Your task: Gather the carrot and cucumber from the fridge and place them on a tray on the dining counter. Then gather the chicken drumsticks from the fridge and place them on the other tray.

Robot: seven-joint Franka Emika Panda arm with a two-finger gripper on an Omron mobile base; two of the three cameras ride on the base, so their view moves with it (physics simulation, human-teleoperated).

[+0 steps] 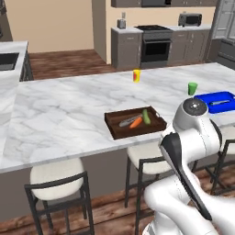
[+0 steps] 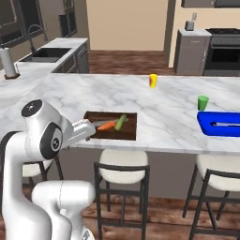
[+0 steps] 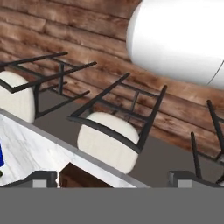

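Observation:
On the marble dining counter [image 1: 64,114] a brown tray [image 1: 111,125] [image 2: 110,137] holds the orange carrot [image 1: 136,122] [image 2: 107,125], the green cucumber [image 1: 146,116] [image 2: 121,122] and a grey item. A blue tray [image 1: 206,98] [image 2: 206,127] with a grey item lies further right. My gripper [image 3: 113,177] is open with nothing between its fingertips [image 3: 43,177]. It looks back over the counter's near edge at the stools, with a corner of the brown tray [image 3: 83,177] below it. The chicken drumsticks are out of view. The fridge is the tall stainless unit at the back right.
A yellow cup [image 1: 136,76] [image 2: 153,80] and a green cup [image 1: 192,88] [image 2: 203,102] stand on the counter. Cushioned stools [image 1: 57,181] [image 2: 123,164] [image 3: 109,140] line its near side. A sink [image 2: 47,54] is at the far left and a stove [image 1: 156,43] at the back.

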